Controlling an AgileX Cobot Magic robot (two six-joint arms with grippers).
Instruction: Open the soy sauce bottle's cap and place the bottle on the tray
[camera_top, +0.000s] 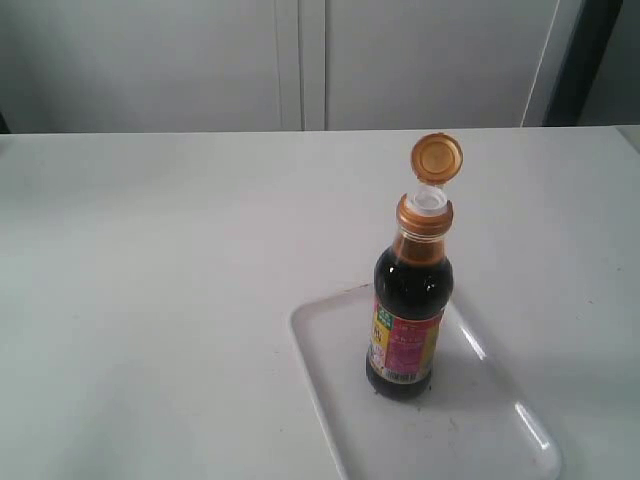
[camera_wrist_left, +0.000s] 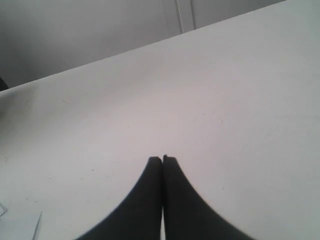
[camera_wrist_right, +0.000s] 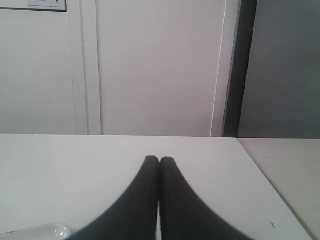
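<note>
The soy sauce bottle (camera_top: 409, 310) stands upright on the translucent tray (camera_top: 330, 380) at the lower right of the exterior view. Its golden-orange cap (camera_top: 437, 158) is flipped open and stands up on its hinge above the white spout (camera_top: 428, 200). Neither arm shows in the exterior view. In the left wrist view my left gripper (camera_wrist_left: 162, 159) is shut with nothing between its black fingers, above bare white table. My right gripper (camera_wrist_right: 159, 159) is likewise shut and empty in the right wrist view. A corner of the tray (camera_wrist_right: 47, 231) shows beside it.
The white table (camera_top: 150, 270) spreads around the tray. Its right edge (camera_wrist_right: 270, 180) runs close to my right gripper. A pale wall with panel seams (camera_top: 300, 60) stands behind the table.
</note>
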